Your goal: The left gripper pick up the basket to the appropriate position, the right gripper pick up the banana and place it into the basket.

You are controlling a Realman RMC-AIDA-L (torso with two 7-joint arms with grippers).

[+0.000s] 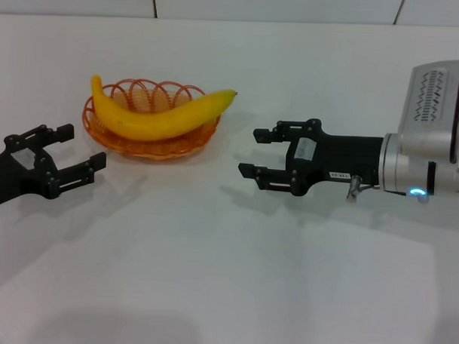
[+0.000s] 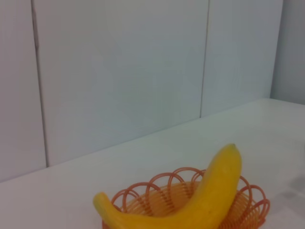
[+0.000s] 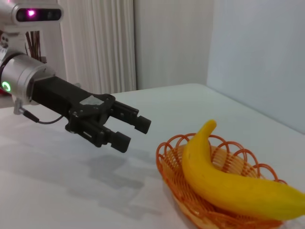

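The yellow banana (image 1: 160, 118) lies across the orange wire basket (image 1: 194, 140) at the back left of the white table. My left gripper (image 1: 83, 146), a black claw on a slim black arm, is open and empty just left of the basket, apart from it. My right gripper (image 1: 253, 152), with the silver wrist housing, is open and empty to the right of the basket, a short gap from the banana's tip. The left wrist view shows the banana (image 2: 205, 200) in the basket (image 2: 252, 206). The right wrist view shows the banana (image 3: 224, 183), the basket (image 3: 167, 160) and the silver-wristed claw (image 3: 135, 134), open.
The white table (image 1: 226, 277) stretches bare in front of both grippers. A light panelled wall (image 1: 280, 6) runs along the table's far edge. White curtains (image 3: 95, 43) hang beyond the table in the right wrist view.
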